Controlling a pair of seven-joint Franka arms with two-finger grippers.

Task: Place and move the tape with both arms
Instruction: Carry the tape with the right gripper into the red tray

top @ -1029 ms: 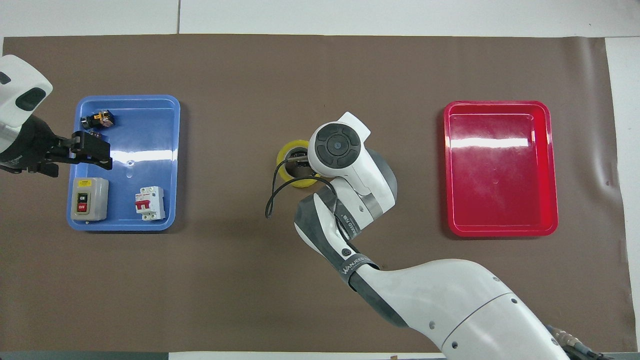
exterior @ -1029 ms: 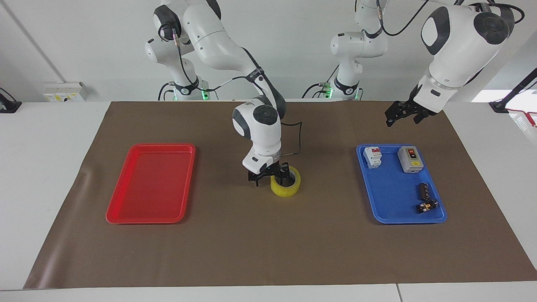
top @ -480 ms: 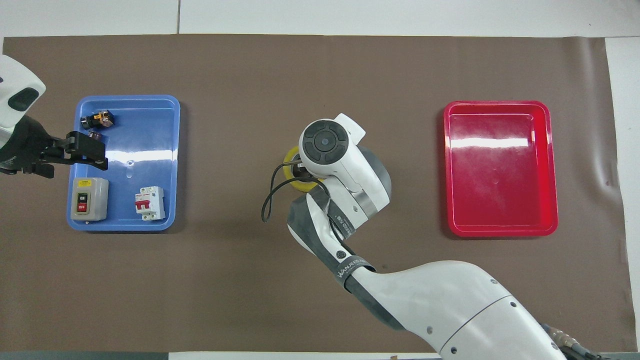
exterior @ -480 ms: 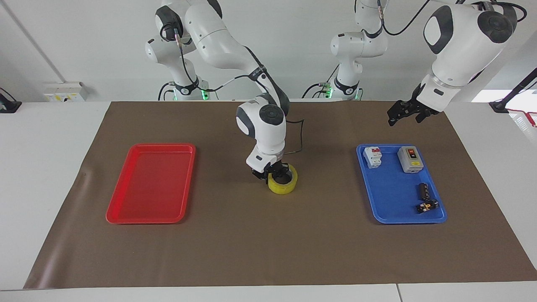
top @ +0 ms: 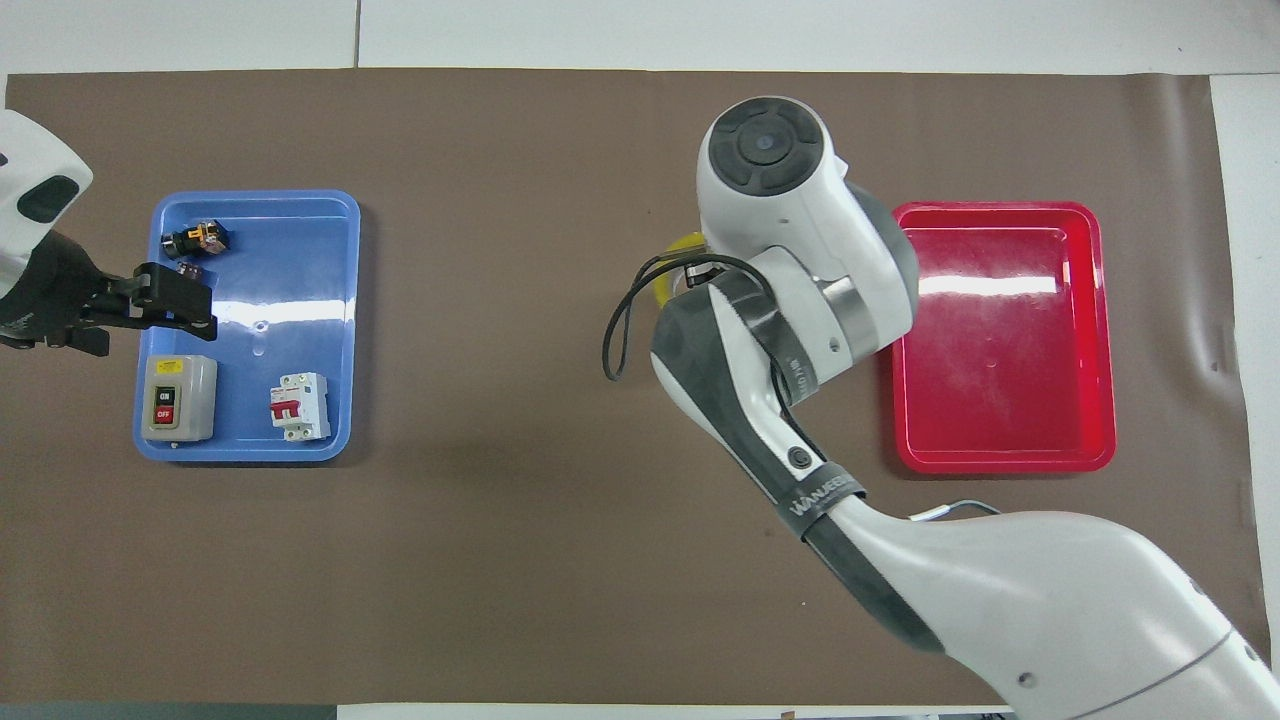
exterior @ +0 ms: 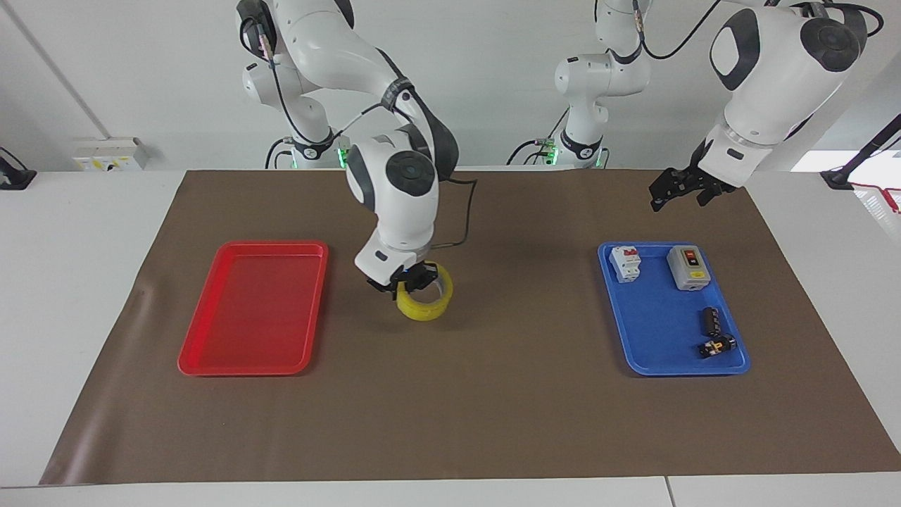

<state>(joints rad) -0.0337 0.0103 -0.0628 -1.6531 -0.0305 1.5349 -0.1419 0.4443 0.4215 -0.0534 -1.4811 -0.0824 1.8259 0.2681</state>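
Hanging tilted in the air over the brown mat [exterior: 450, 422], the roll of yellow tape [exterior: 424, 296] is pinched at its rim by the right end effector [exterior: 408, 279], whose fingers are pressed together on the roll's wall. In the overhead view only a sliver of the tape [top: 680, 262] shows past the right arm's wrist [top: 790, 250], which covers most of it.

Taking the tape as the landmark: the red tray [exterior: 253, 310] lies on the mat toward the right arm's end of the bench [exterior: 77, 282], just beside the spot under the roll. The blue tray [exterior: 669, 310] sits well apart from the tape, toward the left arm's end. In that blue tray rest a white circuit breaker with red switches [exterior: 626, 263], a grey on/off switch box [exterior: 688, 267], a small black cylinder [exterior: 711, 321] and a little black and orange part [exterior: 715, 346].

The left end effector [exterior: 676, 190] waits in the air, fingers spread, above the blue tray, gripping nothing.
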